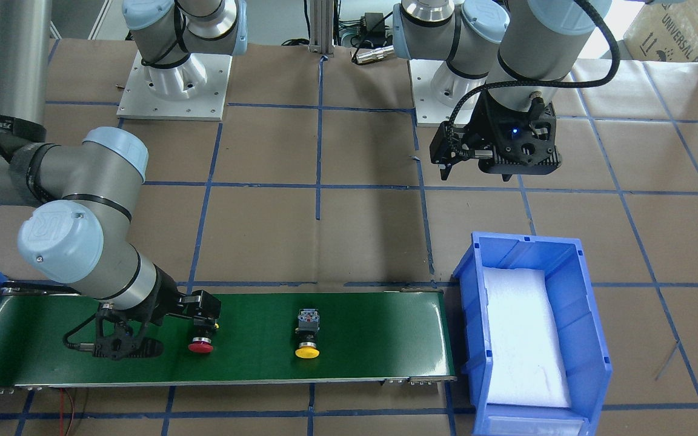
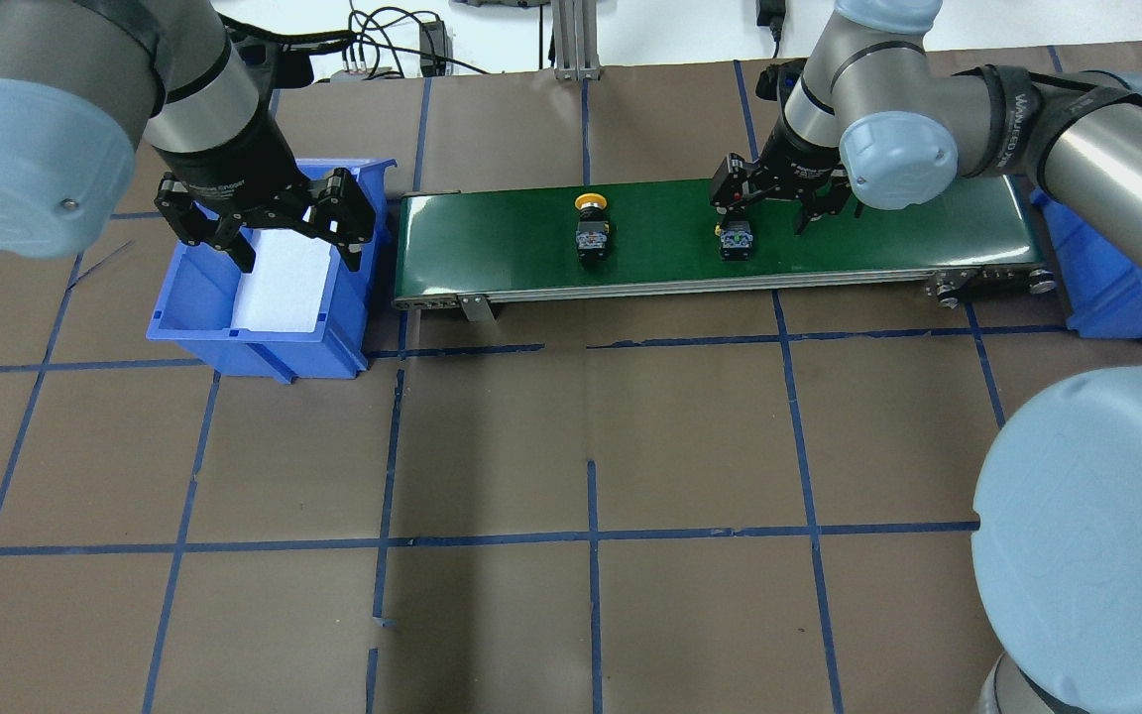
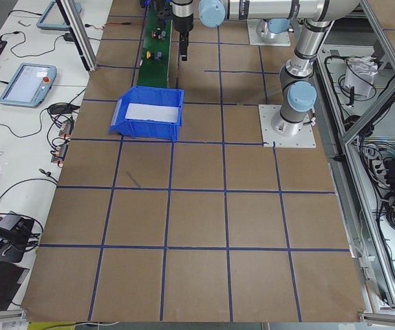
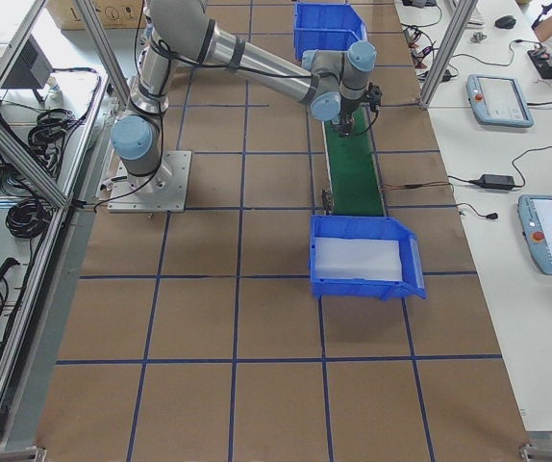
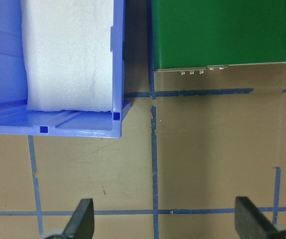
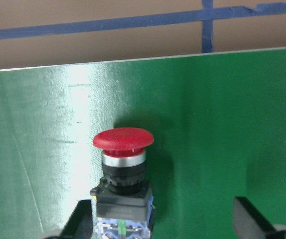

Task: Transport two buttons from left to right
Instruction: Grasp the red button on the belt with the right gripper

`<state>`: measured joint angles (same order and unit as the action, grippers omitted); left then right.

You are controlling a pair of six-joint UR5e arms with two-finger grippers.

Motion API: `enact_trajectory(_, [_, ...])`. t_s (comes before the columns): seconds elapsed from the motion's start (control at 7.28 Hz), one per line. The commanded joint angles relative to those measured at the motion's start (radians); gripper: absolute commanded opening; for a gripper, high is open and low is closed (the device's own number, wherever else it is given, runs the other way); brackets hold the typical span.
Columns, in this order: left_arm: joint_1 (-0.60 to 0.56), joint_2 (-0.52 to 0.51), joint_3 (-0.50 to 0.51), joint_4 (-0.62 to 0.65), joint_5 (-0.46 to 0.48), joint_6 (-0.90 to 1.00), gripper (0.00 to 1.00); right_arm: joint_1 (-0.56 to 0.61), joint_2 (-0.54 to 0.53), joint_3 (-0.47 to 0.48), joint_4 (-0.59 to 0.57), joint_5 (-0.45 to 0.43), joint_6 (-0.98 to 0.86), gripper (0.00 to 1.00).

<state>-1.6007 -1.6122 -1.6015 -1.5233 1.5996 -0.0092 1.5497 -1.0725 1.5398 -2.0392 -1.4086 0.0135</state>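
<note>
Only readable writing: "UNIVERSAL R…" on a cardboard box (image 1: 676,33) at the back, plus the UR logo on the right arm's joint cap (image 1: 52,233). Both buttons lie on the green belt (image 1: 385,327). The red button (image 6: 123,164) is just beside one finger of the right claw (image 6: 165,224), which is spread wide and gripping nothing. The yellow button (image 1: 307,336) is nearer the blue bin (image 2: 264,352). The left claw (image 2: 298,253) hangs released over the bare table behind that bin.

Possibly foam-lined blue bin (image 5: 117,59) beside green belt (image 5: 222,30)
</note>
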Motion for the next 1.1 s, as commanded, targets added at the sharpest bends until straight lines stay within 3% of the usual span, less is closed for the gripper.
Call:
enact_trajectory(0.0, [-0.002,0.0,0.0,0.002,-0.001,0.0,1.0,0.001,0.005,0.006,0.001,-0.004,-0.001,1.0])
enact_trajectory(0.55, [-0.001,0.0,0.0,0.002,-0.004,0.0,1.0,-0.002,0.009,0.014,-0.001,-0.009,-0.001,0.96])
enact_trajectory(0.69, [-0.001,0.0,0.0,0.002,-0.003,0.0,1.0,-0.002,0.009,0.014,0.001,-0.009,-0.001,0.87])
enact_trajectory(0.96, [-0.001,0.0,0.0,0.003,-0.003,0.0,1.0,-0.002,0.009,0.014,0.032,-0.009,-0.001,0.55])
